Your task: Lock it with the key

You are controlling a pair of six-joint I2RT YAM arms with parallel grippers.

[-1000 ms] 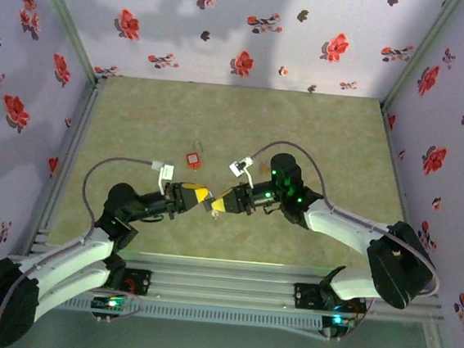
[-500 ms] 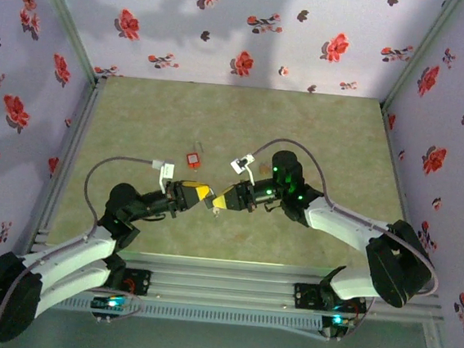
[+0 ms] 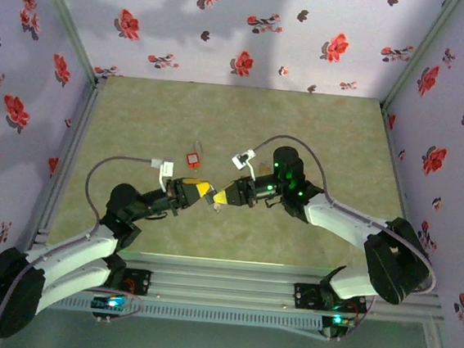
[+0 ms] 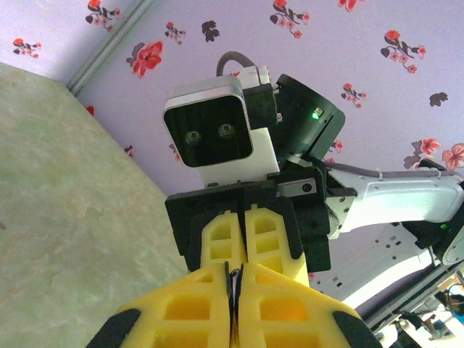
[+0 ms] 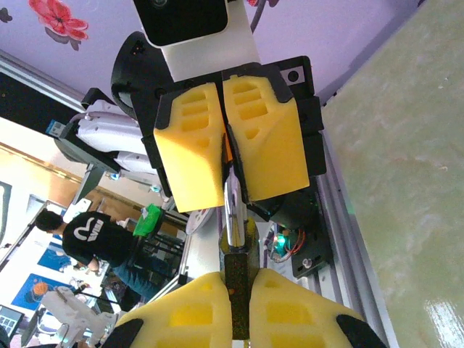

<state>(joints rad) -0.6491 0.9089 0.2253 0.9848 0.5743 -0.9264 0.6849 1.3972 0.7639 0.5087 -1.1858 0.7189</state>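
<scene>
Left arm [image 3: 76,254], elbow bent, left fingers [image 5: 188,159] pinched on key [image 5: 227,154]. Right arm [image 3: 346,222], elbow bent, right fingers [image 5: 181,322] clamping lock [image 5: 237,279]; tips meet mid-frame. Green desk [image 3: 139,116]; floral walls [image 3: 230,26].

Bright, even light; faint shadows on back wall [image 3: 174,8]; wrist close-ups slightly soft, perhaps defocused.

Pale lilac walls [image 3: 246,27] printed with red and dark flowers stand at 9, 12 and 3 o'clock. Grey corner posts [image 3: 66,18] at 11 and 1. Mottled olive-green tabletop [image 3: 139,116], evenly lit. Soft shadows high on the 12 o'clock wall. Aluminium rails [image 3: 222,276] at 6. Right wrist view: bystander in black T-shirt [image 5: 87,235] beyond the rails.
</scene>
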